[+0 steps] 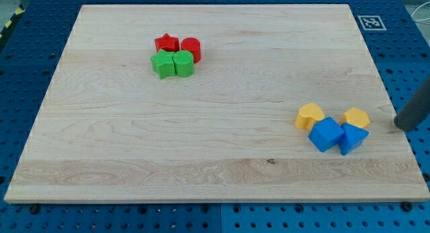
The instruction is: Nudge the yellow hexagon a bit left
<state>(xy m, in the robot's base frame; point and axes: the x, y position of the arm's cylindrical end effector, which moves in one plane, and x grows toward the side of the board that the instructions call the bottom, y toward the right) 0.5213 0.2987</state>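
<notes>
- Camera view: my tip (404,125), a bare rod without fingers to spread or pinch, rests on the wooden tabletop (201,152) just right of the yellow hexagon block (357,117).
- That hexagon sits at the view's lower right, touching the blue blocks (338,135); a leftward push is lined up.

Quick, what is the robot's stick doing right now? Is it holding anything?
My tip: no gripper, holding nothing, resting on the board right of the yellow hexagon, not touching it.

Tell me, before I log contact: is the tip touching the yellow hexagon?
Apart. The camera view shows bare wood between my tip and the yellow hexagon, with the tip to its right.
</notes>
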